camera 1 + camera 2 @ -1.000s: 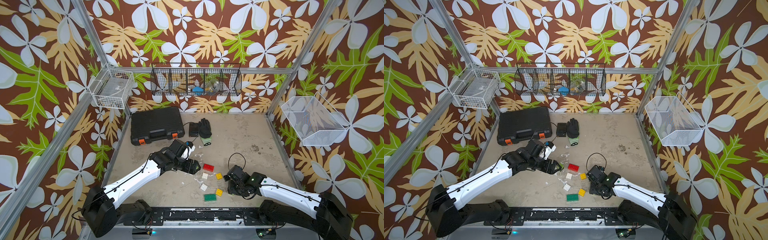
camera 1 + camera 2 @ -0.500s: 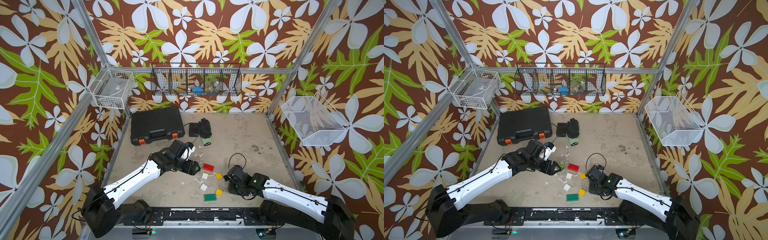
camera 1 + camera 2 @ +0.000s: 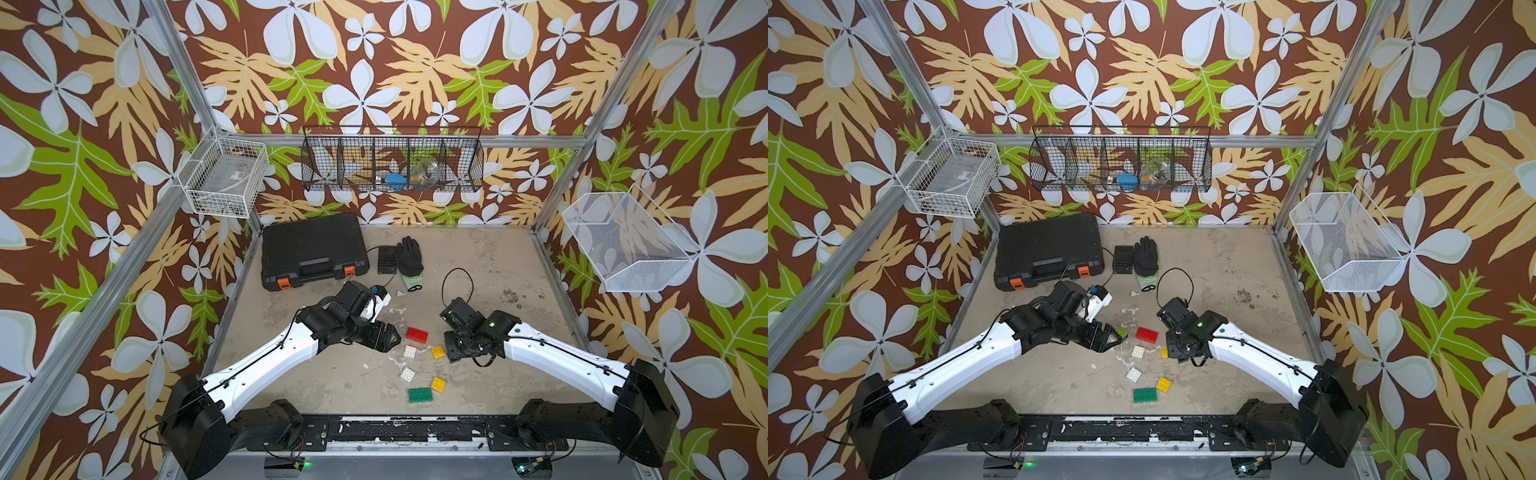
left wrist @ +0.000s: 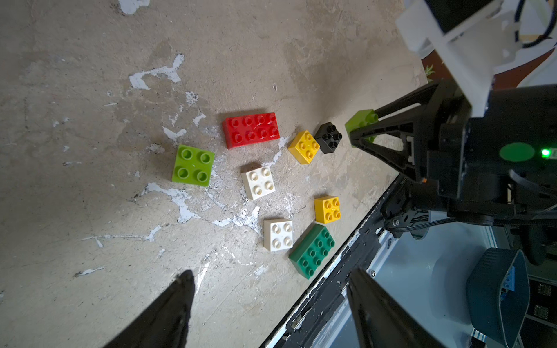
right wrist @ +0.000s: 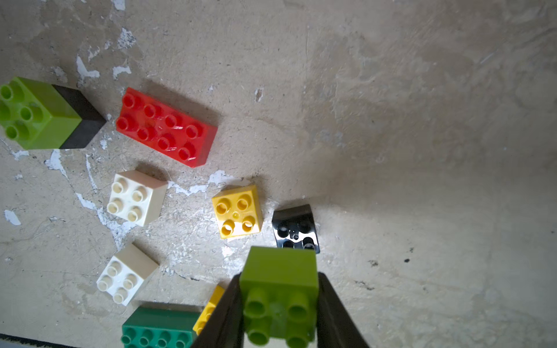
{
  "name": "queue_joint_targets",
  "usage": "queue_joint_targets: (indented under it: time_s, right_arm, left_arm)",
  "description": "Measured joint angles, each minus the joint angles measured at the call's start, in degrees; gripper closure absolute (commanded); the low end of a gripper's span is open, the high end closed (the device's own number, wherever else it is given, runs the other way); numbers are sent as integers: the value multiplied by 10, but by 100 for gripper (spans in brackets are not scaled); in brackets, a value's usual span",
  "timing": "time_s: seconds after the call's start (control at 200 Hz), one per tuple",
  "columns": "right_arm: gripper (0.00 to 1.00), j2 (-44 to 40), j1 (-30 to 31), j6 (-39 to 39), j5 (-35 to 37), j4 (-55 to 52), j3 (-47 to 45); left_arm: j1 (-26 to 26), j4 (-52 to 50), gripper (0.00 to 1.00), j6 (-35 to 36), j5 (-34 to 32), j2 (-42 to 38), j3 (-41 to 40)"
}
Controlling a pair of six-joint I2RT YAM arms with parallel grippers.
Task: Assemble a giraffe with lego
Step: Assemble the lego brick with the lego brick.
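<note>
Loose lego lies mid-floor: a red brick [image 3: 417, 334], two white ones [image 3: 409, 352] [image 3: 407, 374], two yellow ones [image 3: 437, 352] [image 3: 438, 384] and a dark green brick [image 3: 419, 395]. A small black brick [image 5: 295, 226] sits by the upper yellow one. A lime brick on a black one [image 5: 42, 114] stands left of the red brick. My right gripper [image 5: 278, 301] is shut on another lime brick [image 5: 278, 271], held well above the floor near the black brick. My left gripper [image 4: 269, 272] hangs open and empty beside the lime-black stack [image 3: 1121, 332]. The giraffe is out of view.
A black case [image 3: 313, 249], a small black box [image 3: 386, 259] and a black glove [image 3: 409, 257] lie at the back left. Wire baskets [image 3: 392, 164] hang on the walls. The black front rail [image 3: 395, 428] runs close to the dark green brick.
My right gripper has shut on the lime brick and shifted slightly toward the bricks. The left arm has barely moved.
</note>
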Motion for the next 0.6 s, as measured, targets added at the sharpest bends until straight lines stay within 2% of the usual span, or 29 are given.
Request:
queue_joint_targets:
  time_s: [0.26, 0.596]
  right_arm:
    - [63, 34, -28, -65, -25, 1, 0]
    - [63, 48, -52, -96, -56, 13, -22]
  left_arm:
    - [0, 0, 17, 3, 3, -4, 0]
    - [0, 0, 17, 3, 3, -4, 0]
